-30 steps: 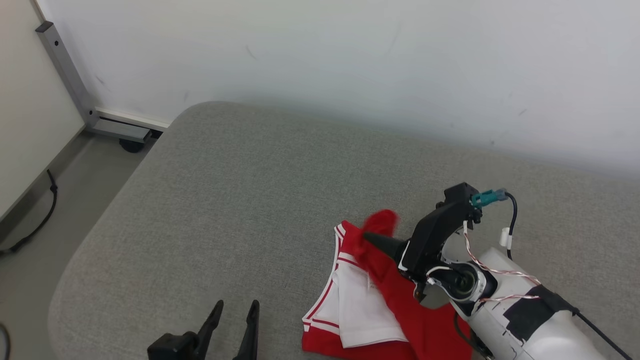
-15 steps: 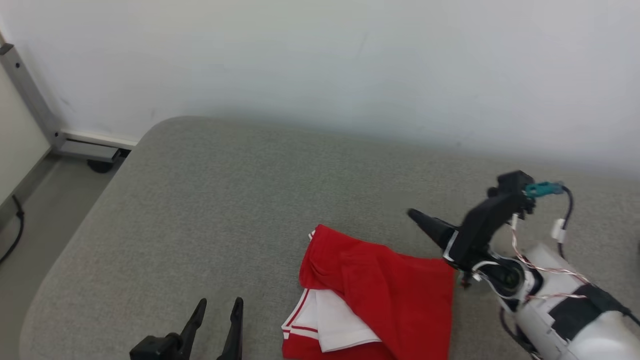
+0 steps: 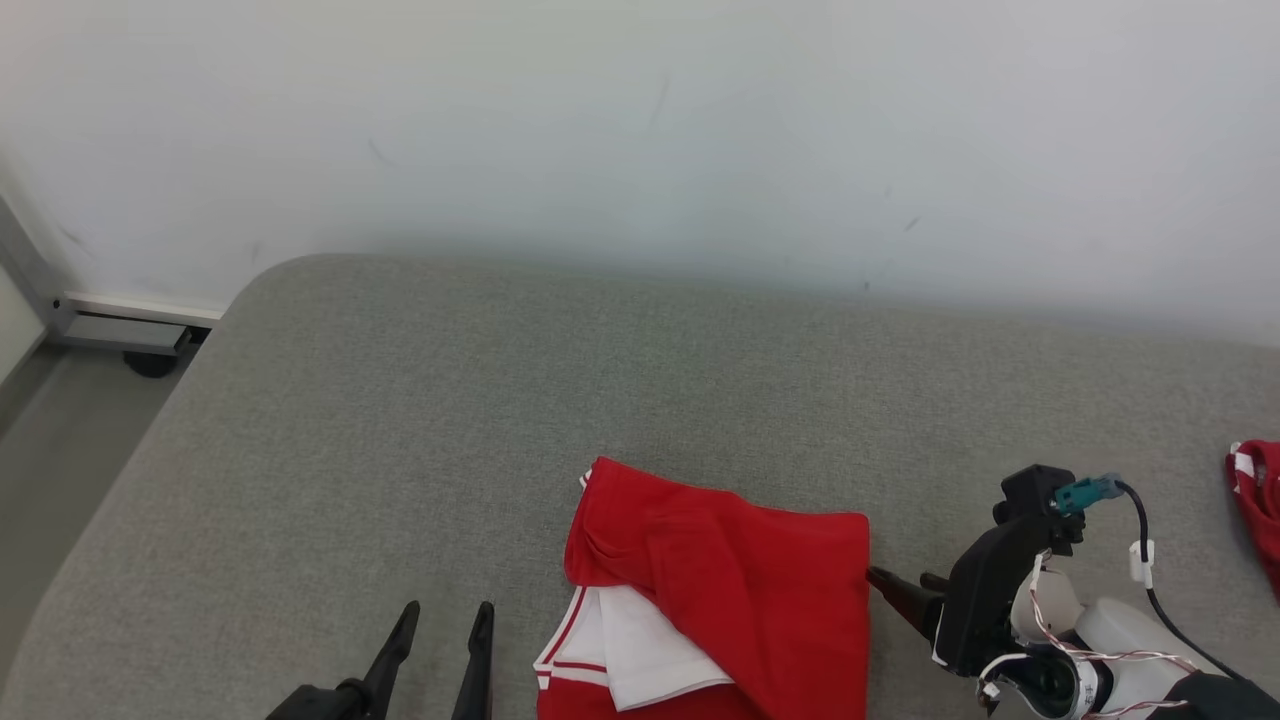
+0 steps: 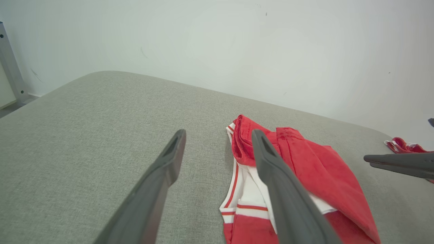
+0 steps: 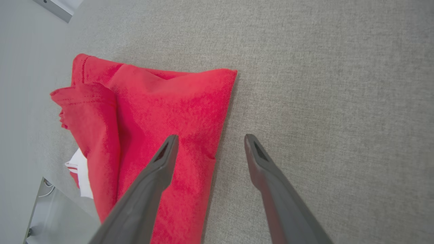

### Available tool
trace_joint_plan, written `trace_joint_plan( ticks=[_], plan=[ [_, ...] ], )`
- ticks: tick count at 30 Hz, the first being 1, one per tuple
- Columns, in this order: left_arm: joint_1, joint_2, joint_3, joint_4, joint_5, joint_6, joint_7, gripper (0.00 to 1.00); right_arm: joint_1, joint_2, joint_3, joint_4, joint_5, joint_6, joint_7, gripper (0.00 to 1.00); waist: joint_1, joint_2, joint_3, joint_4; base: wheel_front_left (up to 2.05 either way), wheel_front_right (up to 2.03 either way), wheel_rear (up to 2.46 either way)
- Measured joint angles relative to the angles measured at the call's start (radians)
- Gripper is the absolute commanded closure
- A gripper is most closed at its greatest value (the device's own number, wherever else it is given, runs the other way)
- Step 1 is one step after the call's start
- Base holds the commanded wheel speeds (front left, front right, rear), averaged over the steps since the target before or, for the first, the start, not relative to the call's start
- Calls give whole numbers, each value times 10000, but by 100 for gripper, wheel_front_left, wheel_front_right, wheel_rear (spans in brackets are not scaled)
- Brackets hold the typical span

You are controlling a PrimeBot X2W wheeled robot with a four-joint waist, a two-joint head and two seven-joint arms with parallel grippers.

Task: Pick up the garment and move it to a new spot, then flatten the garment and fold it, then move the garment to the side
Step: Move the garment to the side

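Note:
The garment (image 3: pixel 730 590) is red with white trim and lies folded on the grey padded surface (image 3: pixel 450 400), near its front edge. A white inner layer peeks out at the garment's lower left. My right gripper (image 3: pixel 900 578) is open and holds nothing, its tips just off the garment's right edge. In the right wrist view the right gripper (image 5: pixel 211 137) hovers over that edge of the garment (image 5: pixel 162 101). My left gripper (image 3: pixel 447 612) is open and holds nothing, left of the garment. In the left wrist view the left gripper (image 4: pixel 218 133) points past the garment (image 4: pixel 312 162).
Another red and white cloth (image 3: pixel 1255 500) lies at the far right edge of the surface, also visible as a red cloth (image 4: pixel 403 145) in the left wrist view. A white wall (image 3: pixel 640 130) backs the surface. A metal frame foot (image 3: pixel 120 325) stands on the floor at left.
My right gripper has let go of the red flap, opened, and drawn back to the right. The flap now lies flat over the garment. The head camera has shifted.

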Motion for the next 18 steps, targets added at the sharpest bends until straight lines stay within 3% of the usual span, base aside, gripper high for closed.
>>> trace_joint_plan(
  ticks=[18],
  plan=[
    [-59,-119,-226,-27,67,2,146,0,61,577,176,999,349,-606,1243,0,0,0,256,817,0,0,0]
  ],
)
